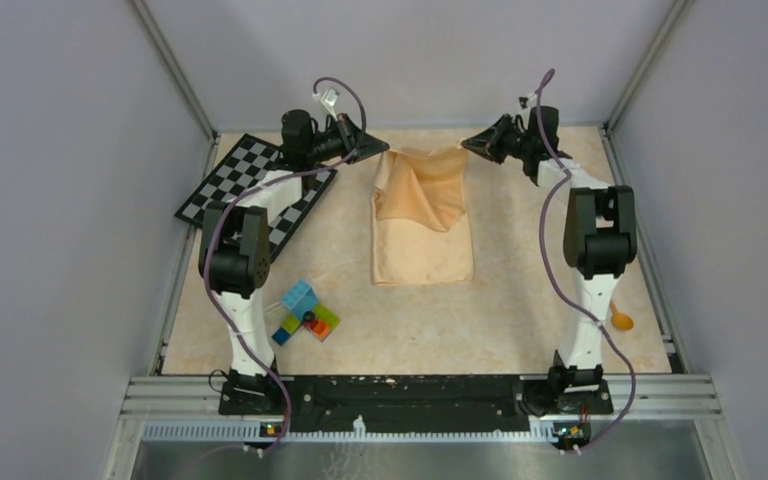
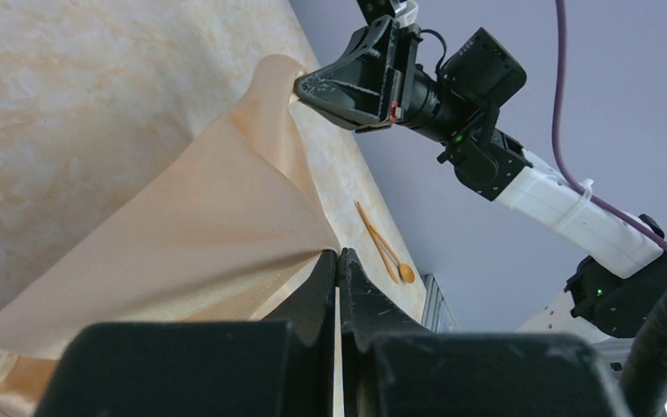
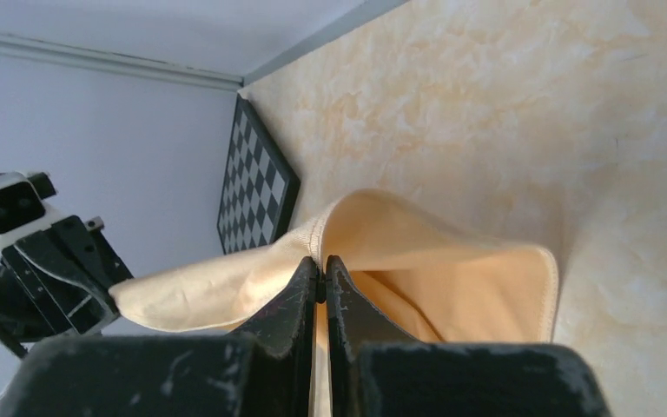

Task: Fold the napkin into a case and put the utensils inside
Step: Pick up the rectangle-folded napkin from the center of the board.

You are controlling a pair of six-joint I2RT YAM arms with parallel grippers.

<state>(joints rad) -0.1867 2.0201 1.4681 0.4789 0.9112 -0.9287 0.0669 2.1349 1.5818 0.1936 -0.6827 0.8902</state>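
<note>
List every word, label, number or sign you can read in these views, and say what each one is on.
None can be read.
The checkerboard bears only black and white squares.
The napkin is plain.
The toy bricks show no lettering.
Any marking on the left arm or right arm is too small to read.

Peach napkin (image 1: 422,240) lies mid-desk (image 1: 520,310), lengthwise, its far corners raised, cloth sagging between. Orange utensils (image 2: 382,246) lie together, well right.
</note>
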